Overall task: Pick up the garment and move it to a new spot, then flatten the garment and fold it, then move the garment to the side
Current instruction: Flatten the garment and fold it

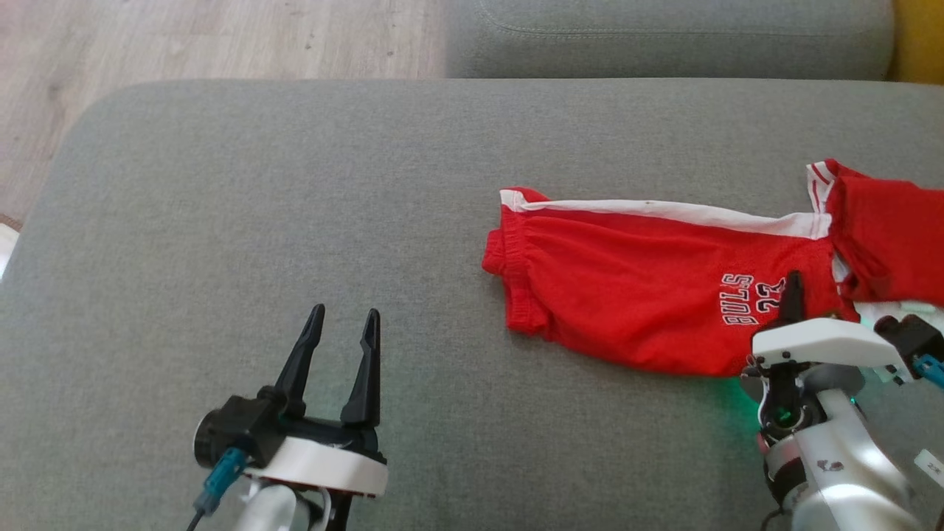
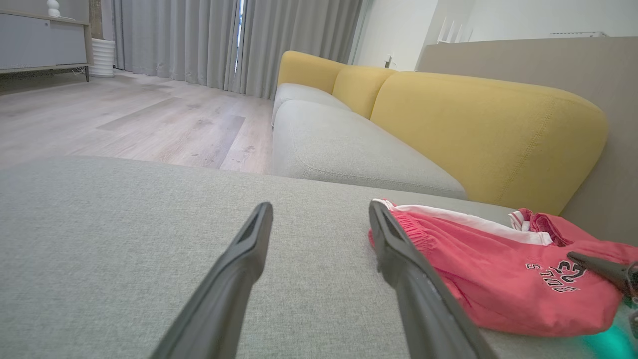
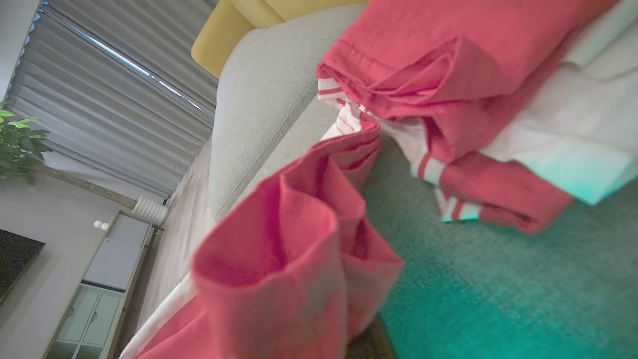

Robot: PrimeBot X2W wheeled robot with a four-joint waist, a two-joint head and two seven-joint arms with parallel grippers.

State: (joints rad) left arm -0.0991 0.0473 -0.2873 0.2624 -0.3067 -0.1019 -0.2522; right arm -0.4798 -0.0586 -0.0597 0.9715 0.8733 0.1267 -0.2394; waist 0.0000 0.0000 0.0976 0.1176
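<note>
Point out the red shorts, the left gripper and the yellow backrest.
red shorts (image 1: 634, 295), head view, middle of the red fabric.
left gripper (image 1: 346, 311), head view, between its fingertips.
yellow backrest (image 2: 478, 129), left wrist view, its front face.

The red-and-white jersey shorts lie on the right half of the broad grey fabric cushion. The left gripper stands well left of them near the front, the right gripper at their near edge. Behind the cushion lies a grey sofa seat.
</note>
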